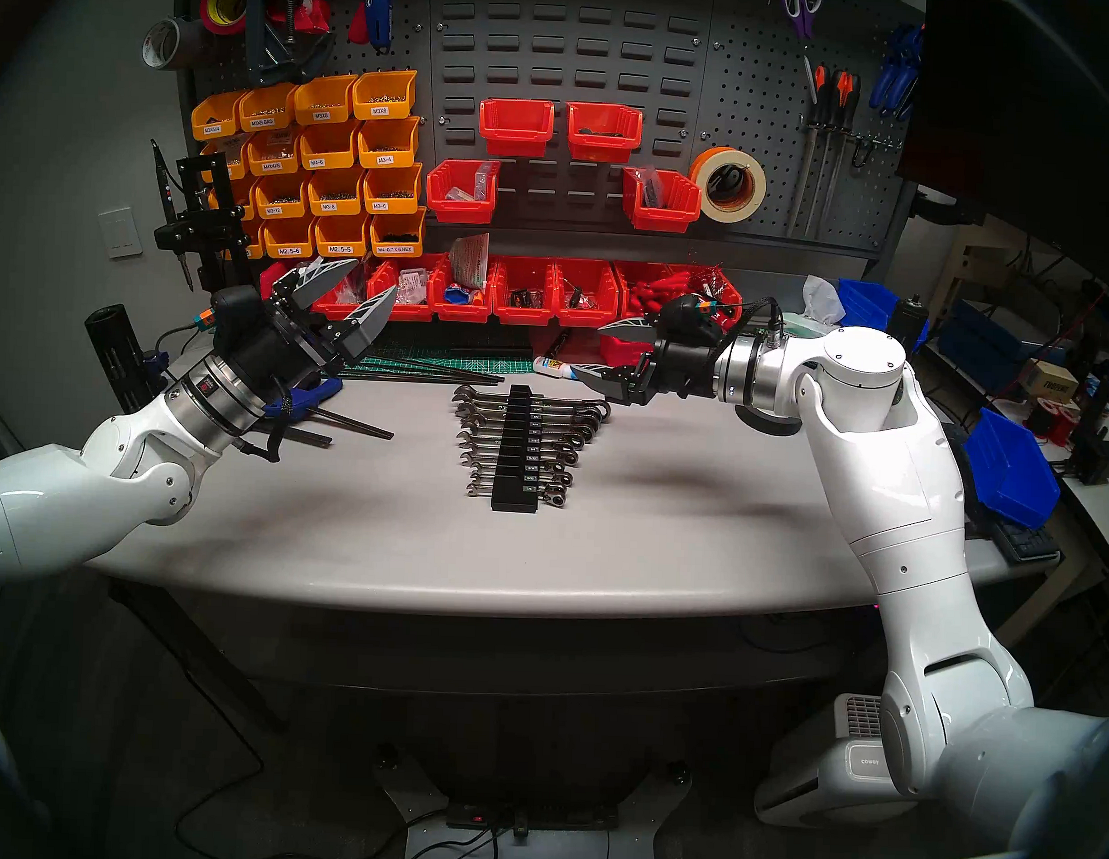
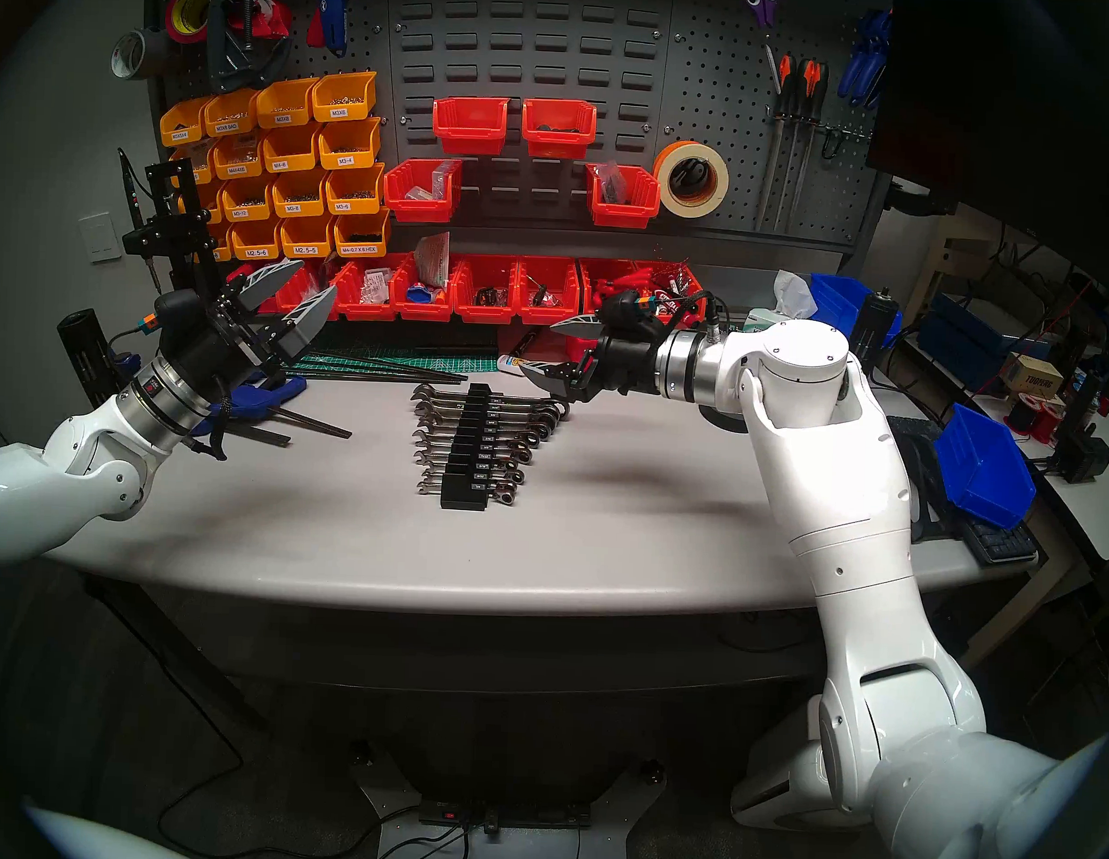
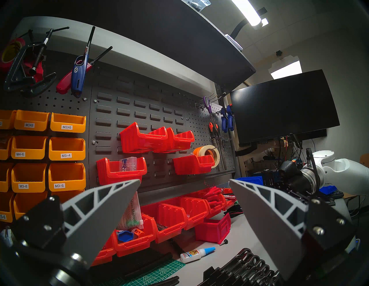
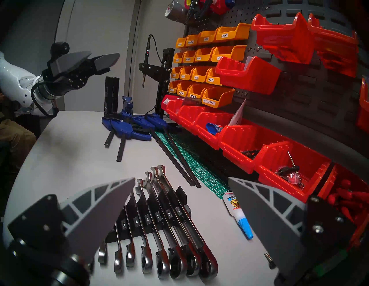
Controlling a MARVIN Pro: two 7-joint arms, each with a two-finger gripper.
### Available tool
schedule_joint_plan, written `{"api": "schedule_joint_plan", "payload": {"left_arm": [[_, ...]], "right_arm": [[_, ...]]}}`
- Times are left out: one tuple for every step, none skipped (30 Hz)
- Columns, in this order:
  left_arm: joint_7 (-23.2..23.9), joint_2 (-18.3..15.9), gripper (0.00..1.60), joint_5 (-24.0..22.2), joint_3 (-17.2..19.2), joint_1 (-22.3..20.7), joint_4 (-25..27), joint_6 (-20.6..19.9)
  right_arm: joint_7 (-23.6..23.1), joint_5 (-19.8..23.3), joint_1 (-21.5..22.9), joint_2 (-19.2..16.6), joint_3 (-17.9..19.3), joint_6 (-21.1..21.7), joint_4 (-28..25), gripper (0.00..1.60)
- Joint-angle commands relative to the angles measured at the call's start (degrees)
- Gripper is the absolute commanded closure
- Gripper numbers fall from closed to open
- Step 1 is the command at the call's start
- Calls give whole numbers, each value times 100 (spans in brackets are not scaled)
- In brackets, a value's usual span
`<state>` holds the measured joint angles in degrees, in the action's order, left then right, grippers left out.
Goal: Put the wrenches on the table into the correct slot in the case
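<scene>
The black case (image 1: 513, 503) lies on the middle of the grey table (image 1: 662, 517), running front to back. Several chrome wrenches (image 1: 477, 410) sit across its slots, longest at the back. Every wrench I see is in a slot; none lies loose on the tabletop. My right gripper (image 1: 586, 348) hovers open and empty just above the back right of the case, over the ring ends (image 4: 173, 265). My left gripper (image 1: 376, 276) is open and empty, raised well to the left of the case and pointing at the bins.
A glue bottle (image 1: 557, 368) and a green cutting mat (image 1: 454, 366) lie behind the case. Blue clamps (image 1: 308, 398) with black bars and a black cylindrical holder (image 1: 112, 354) are at the left. Red bins (image 1: 525, 290) line the back edge; a blue bin (image 1: 1008, 473) stands far right.
</scene>
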<state>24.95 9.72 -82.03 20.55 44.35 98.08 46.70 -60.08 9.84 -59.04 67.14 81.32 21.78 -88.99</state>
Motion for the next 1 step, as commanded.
{"api": "schedule_joint_plan", "payload": {"left_arm": [[-15, -2, 0, -14, 142, -141, 2, 95]], "right_arm": [[3, 48, 138, 8, 89, -24, -151, 0]]}}
